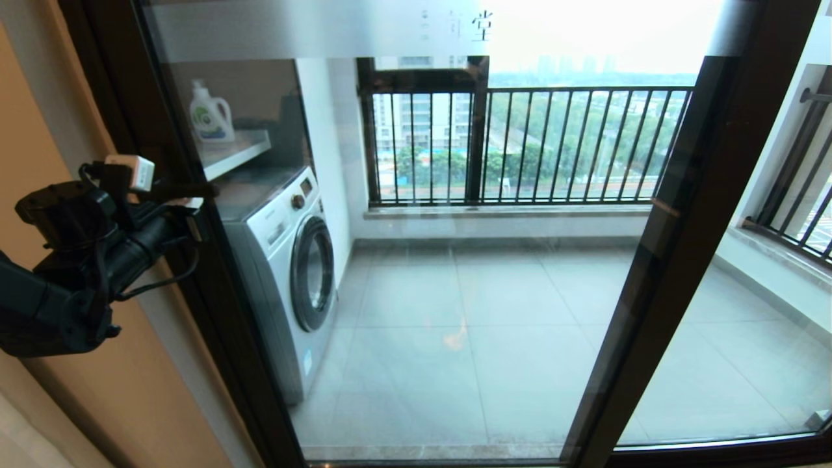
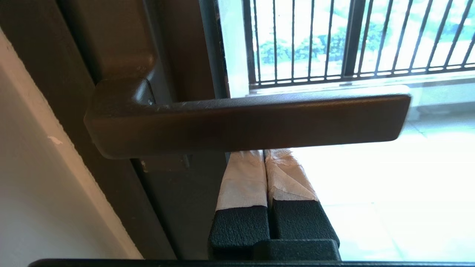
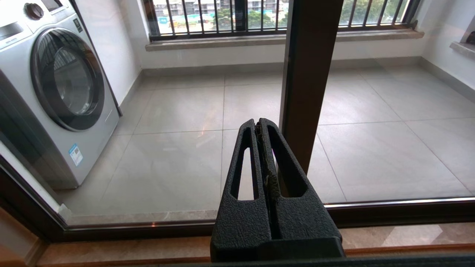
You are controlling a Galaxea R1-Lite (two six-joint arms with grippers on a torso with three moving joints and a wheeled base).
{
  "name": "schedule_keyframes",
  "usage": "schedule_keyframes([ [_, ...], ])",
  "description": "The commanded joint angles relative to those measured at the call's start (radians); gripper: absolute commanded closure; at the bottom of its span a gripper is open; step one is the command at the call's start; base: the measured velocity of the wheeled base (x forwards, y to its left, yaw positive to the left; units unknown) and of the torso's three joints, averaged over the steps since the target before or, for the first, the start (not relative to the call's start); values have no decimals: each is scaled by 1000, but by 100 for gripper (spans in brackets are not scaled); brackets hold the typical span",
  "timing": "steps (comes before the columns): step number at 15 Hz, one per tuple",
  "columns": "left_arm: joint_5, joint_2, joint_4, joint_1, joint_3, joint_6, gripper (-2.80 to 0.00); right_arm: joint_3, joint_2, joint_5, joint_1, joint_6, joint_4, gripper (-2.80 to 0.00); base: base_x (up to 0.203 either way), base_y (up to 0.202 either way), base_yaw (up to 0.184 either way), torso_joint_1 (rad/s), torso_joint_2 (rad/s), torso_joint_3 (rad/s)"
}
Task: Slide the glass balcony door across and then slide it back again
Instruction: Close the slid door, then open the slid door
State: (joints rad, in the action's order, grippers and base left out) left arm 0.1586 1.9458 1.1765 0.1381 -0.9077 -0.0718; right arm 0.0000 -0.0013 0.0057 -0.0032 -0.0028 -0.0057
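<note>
Reaching toward the left upright of the glass balcony door (image 1: 416, 260), the left gripper (image 1: 188, 195) sits at the dark frame, just left of the washing machine's top seen through the glass. From the head view its fingertips are lost against the frame, but the left wrist view makes up for that: the two tape-wrapped fingers (image 2: 245, 178) are pressed together with nothing between them, their tips passing behind the handle (image 2: 245, 122), a dark bar jutting from the door's upright over the glass. Whether they touch it cannot be told.

The right gripper (image 3: 261, 128) shows only in its own wrist view, jaws closed on nothing, held before the glass beside a second dark upright (image 3: 308, 74), to the right of the washing machine. A detergent bottle (image 1: 211, 114) stands on the shelf (image 1: 237, 153) above the machine, and black railing bars (image 1: 552, 143) line the far side of the balcony.
</note>
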Motion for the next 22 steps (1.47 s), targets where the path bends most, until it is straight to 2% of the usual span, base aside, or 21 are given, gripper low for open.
schedule_keyframes([
  [1,1,-11,8,0,9,0,0,3,1,0,0,0,0,0,0,0,0,0,0,0],
  [3,3,-29,8,0,54,2,0,3,1,0,0,0,0,0,0,0,0,0,0,0],
  [6,9,-68,25,4,185,7,0,3,1,0,0,0,0,0,0,0,0,0,0,0],
  [9,-17,-76,86,42,229,7,0,3,1,0,0,0,0,0,0,0,0,0,0,0],
  [13,-27,-137,68,123,165,9,0,3,1,0,0,0,0,0,0,0,0,0,0,0],
  [16,-25,-184,-5,138,81,12,0,3,1,0,0,0,0,0,0,0,0,0,0,0],
  [20,-19,-242,-153,110,-26,14,0,3,1,0,0,0,0,0,0,0,0,0,0,0],
  [22,-32,-242,-194,60,-80,16,0,3,1,0,0,0,0,0,0,0,0,0,0,0],
])
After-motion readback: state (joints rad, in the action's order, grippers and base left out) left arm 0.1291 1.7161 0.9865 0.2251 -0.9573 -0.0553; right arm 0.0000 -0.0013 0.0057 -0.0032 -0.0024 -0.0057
